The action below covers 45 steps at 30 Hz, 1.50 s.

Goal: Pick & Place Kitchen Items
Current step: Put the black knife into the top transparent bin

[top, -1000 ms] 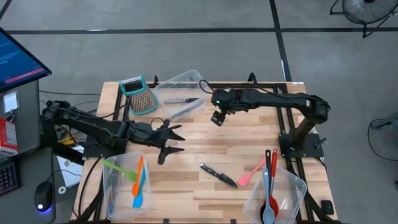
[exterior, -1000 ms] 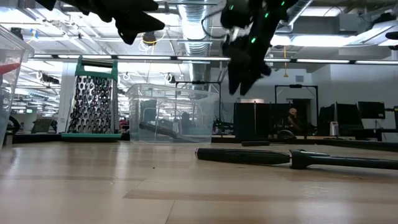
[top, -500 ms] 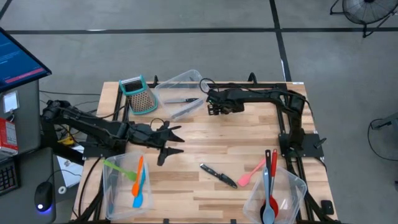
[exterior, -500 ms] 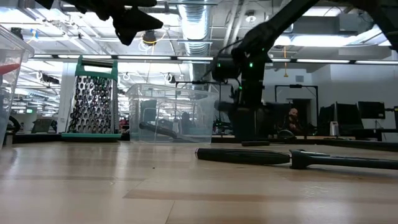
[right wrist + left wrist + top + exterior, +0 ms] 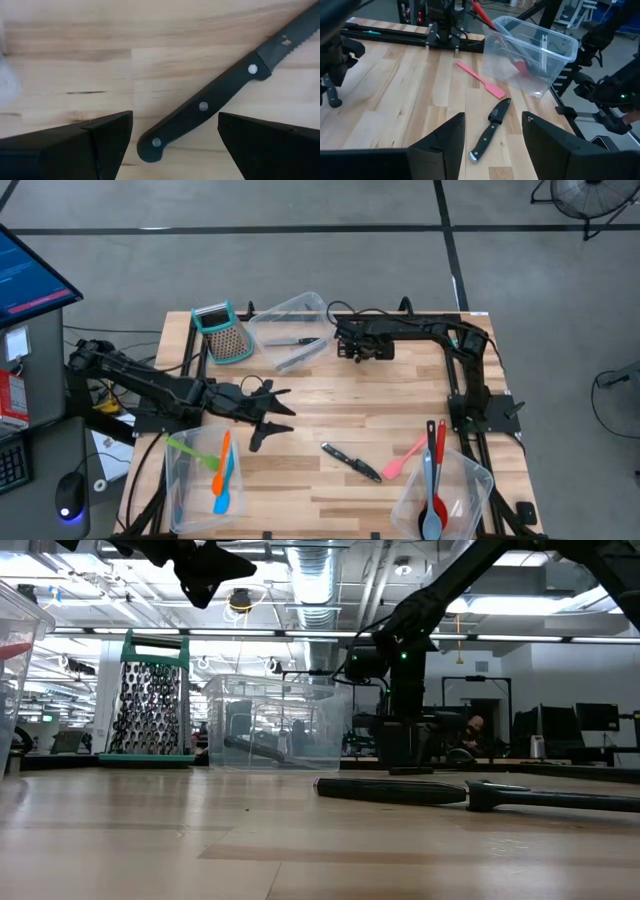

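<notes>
The right hand (image 5: pixel 350 348) hangs low over the far side of the surface (image 5: pixel 330 420), beside a clear tub (image 5: pixel 290 330), fingers wide apart and empty. Directly beneath lies a black-handled knife (image 5: pixel 220 97), its long axis running diagonally between the fingers. The left hand (image 5: pixel 262 412), fingers apart, waits mid-surface, nearer a second knife (image 5: pixel 352 462).

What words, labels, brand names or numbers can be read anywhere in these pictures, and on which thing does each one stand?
None can be read.
Blue computer screen beside the table: it shows lines of text, too small to read.
Red and white box under that screen: print too blurred to read.
Black-handled riveted knife under the right wrist camera: a small mark on the blade, not legible.
</notes>
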Each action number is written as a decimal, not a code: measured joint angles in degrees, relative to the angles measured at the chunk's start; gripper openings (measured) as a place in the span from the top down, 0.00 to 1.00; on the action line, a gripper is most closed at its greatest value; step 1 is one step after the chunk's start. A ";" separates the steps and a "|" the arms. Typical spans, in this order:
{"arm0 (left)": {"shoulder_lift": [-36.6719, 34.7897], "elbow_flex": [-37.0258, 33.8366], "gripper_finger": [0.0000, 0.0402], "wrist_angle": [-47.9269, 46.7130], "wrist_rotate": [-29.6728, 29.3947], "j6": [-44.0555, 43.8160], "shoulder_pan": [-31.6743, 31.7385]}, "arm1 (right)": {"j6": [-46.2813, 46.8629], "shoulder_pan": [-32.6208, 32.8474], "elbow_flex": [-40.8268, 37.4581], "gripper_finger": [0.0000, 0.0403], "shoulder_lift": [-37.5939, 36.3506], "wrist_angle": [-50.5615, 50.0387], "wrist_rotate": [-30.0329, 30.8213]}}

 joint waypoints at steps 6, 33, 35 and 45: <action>0.00 0.00 0.56 -0.01 -0.01 0.00 -0.02 | 3.64 -0.45 0.00 0.29 0.01 -0.08 -0.09; 0.00 0.00 0.58 0.00 -0.02 -0.15 -2.08 | 2.78 4.11 0.17 0.86 3.52 -7.19 -2.84; 0.00 0.00 0.58 0.00 -0.02 -0.16 -2.49 | 0.50 5.55 0.17 0.86 3.51 -8.63 -2.43; 0.00 0.00 0.61 0.00 -0.02 -1.18 -5.04 | -2.95 16.66 -0.31 0.89 -5.79 -15.32 1.39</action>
